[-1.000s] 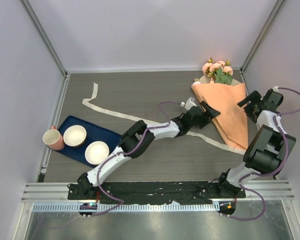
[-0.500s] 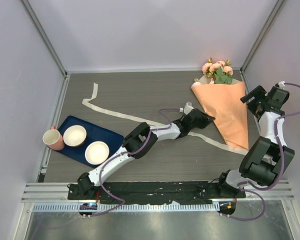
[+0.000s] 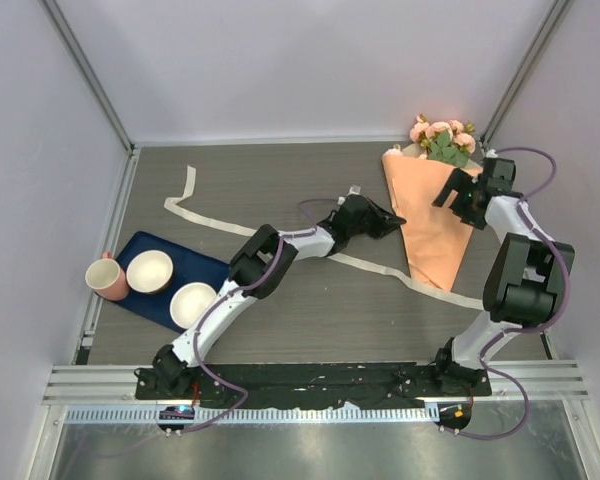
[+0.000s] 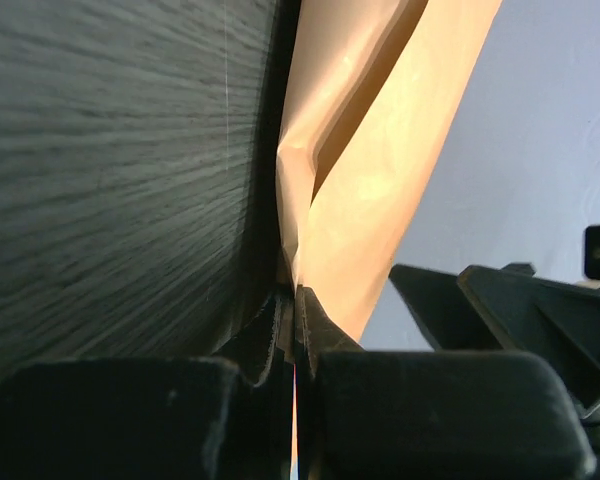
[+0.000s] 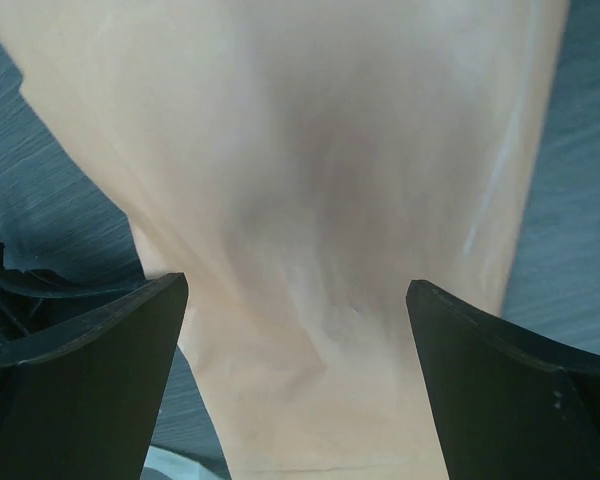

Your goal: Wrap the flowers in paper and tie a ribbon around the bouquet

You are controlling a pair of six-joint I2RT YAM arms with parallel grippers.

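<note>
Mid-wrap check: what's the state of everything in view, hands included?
paper: rolled into a cone, lying on the table.
flowers: inside the paper, heads poking out.
ribbon: untied, loose on the table.
left hand: shut on the paper's edge.
right hand: open, over the paper.
bowls: upright, empty, on the tray.
cup: upright at the tray's left edge.

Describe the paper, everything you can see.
The paper is a thin orange-peach sheet rolled into a creased cone lying on the table, wide end away from the arms with flowers poking out. The left gripper is shut on its left edge; the open right gripper hangs over its upper part.
</note>
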